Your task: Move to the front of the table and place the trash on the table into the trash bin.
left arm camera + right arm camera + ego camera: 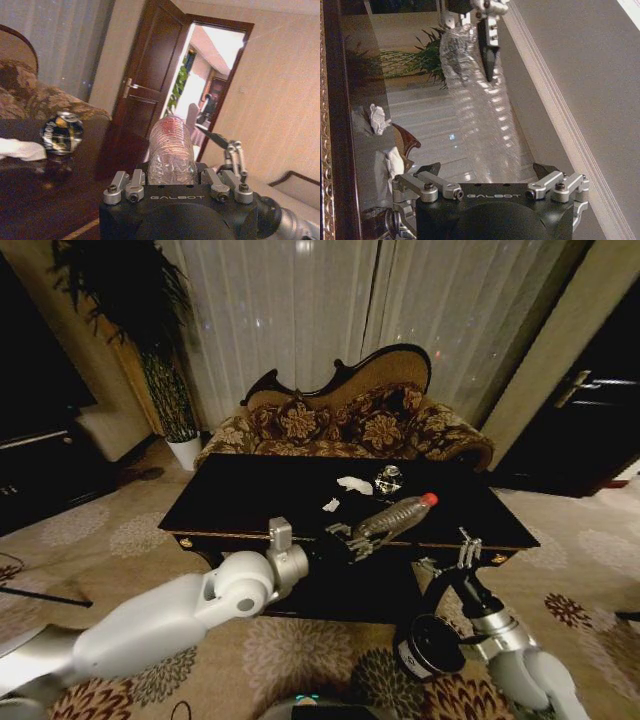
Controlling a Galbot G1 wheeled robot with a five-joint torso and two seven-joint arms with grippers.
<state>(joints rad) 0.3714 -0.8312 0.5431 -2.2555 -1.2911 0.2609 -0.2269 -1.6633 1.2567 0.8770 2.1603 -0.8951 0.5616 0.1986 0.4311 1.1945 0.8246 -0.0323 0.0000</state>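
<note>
clear plastic bottle [397,514] with a red cap, lying tilted above the near edge of the table [240,502], its base clenched in the left gripper [352,537]; seen end-on in the left wrist view [171,150]. glossy dark table with gold trim, set before a floral sofa [340,420]. white paper wad [354,484] on the tabletop, a second smaller wad [331,505] near it. small shiny black-and-gold printed rounded item [388,479] just beside the first wad. right gripper [452,554] at the table's front edge below the bottle, fingers spread and holding nothing. black trash bin [430,645] on the carpet beside the right arm. potted plant [160,340] left of the sofa.
</note>
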